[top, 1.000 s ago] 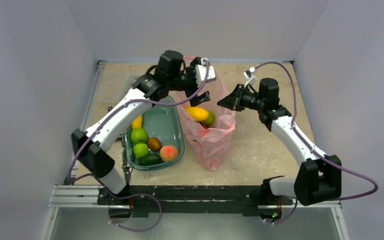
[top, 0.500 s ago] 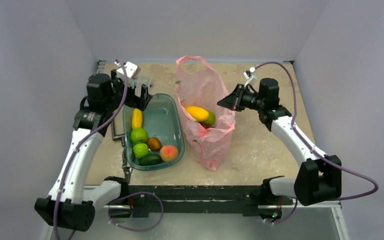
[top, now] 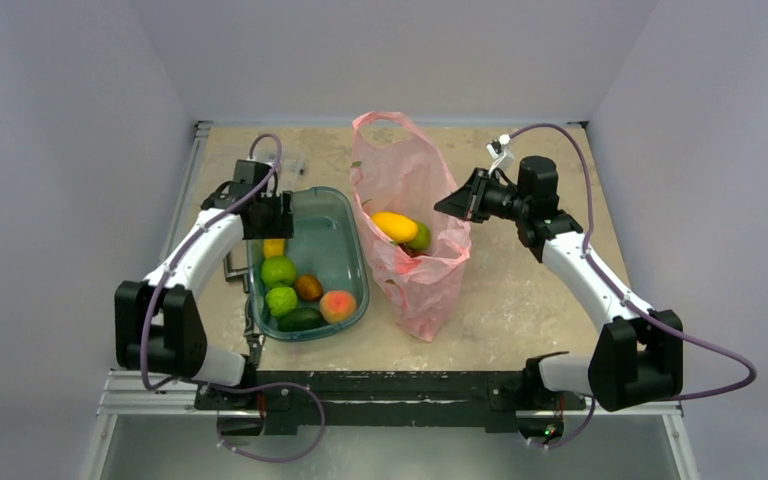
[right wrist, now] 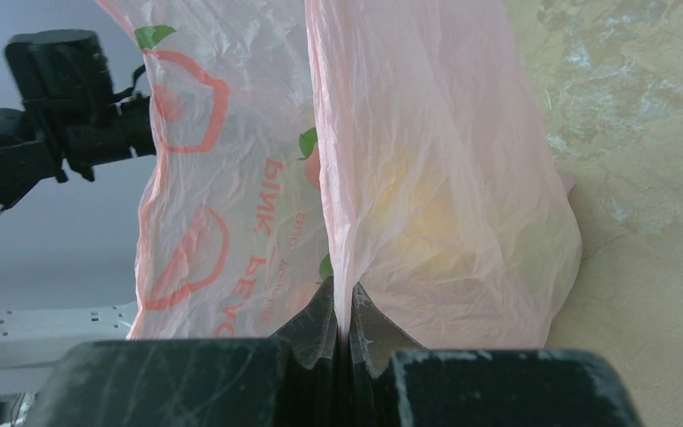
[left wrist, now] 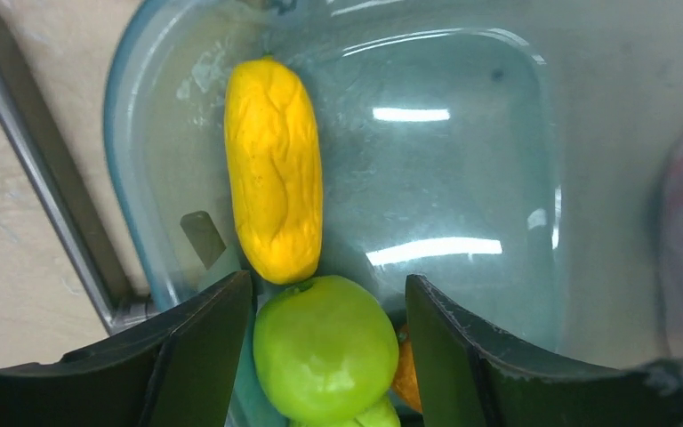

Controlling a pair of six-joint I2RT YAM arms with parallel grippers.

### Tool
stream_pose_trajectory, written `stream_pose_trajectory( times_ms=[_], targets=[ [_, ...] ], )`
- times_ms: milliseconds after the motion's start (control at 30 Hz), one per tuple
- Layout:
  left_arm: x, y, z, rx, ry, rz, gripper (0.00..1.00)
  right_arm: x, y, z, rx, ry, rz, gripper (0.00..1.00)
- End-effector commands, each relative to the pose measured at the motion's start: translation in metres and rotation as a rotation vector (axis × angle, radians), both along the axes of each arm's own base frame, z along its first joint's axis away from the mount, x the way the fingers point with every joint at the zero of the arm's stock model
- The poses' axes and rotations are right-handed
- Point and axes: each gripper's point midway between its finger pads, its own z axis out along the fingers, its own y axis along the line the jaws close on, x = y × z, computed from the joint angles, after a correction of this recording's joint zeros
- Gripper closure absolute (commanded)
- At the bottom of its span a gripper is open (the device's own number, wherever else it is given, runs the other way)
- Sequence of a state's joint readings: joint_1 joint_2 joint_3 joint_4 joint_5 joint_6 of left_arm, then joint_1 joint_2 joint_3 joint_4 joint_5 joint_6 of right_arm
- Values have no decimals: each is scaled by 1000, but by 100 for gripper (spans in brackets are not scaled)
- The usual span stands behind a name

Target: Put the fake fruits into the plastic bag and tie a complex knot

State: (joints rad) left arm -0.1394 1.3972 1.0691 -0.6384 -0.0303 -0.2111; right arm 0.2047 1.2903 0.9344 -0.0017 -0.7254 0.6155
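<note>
— Where is the left gripper point(left wrist: 327, 289)?

— Low over the tub point(left wrist: 124, 133), jaws apart, above a yellow fruit. A green fruit lies just below it in the wrist view. I judge it is set there to take the next piece.

— And the right gripper point(right wrist: 345, 307)?

— Pressed together on the bag point(right wrist: 427, 178) at its rim, keeping the mouth up and open so fruit can drop in. The bag stands at centre frame in the top view, just right of the tub. It has two fruits point(top: 393, 226) inside, perhaps a third beneath them; the plastic blurs it. The handles point(top: 380, 118) hang loose, so there is no knot yet.

— What differs from before?

— A second ago the left arm reached over the bag. Half a second ago it stood up and left of the tub. Now it is down at the tub's upper-left end. The right arm and the bag have not moved.
</note>
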Motion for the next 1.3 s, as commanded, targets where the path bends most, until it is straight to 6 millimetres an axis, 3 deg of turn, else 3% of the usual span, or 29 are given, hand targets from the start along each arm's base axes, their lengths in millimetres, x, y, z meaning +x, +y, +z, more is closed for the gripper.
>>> stream_pose_trajectory(
  times_ms=[0,167,333,500,600,767,1000,1067,1100,1200,1267],
  targets=[
    [22,8,-15,18,18,128,37,5,3,15,-5,-59,17,100],
    [23,27,-47,120,108,208,38,4,2,17,-8,-73,17,100],
    [29,21,-65,107,162,198,38,2,1,17,-12,-79,19,100],
    [38,-1,-68,7,187,136,37,1,1,14,-11,-68,20,100],
    [40,-21,-66,-67,189,64,52,1,2,13,-12,-67,22,100],
    [39,-43,-54,-128,131,-63,53,0,2,12,-12,-67,26,100],
    [34,-40,-61,-76,162,-53,49,0,2,13,-9,-66,29,100],
    [37,-50,-39,-157,81,-79,52,-1,2,15,-9,-76,34,100],
    [43,-57,-16,-192,-9,-112,53,0,2,17,-10,-83,37,100],
    [46,-86,87,-328,-327,-294,52,-1,3,22,-13,-106,48,100],
    [32,-108,162,-389,-522,-499,47,-2,3,20,-21,-98,54,100]
  ],
)
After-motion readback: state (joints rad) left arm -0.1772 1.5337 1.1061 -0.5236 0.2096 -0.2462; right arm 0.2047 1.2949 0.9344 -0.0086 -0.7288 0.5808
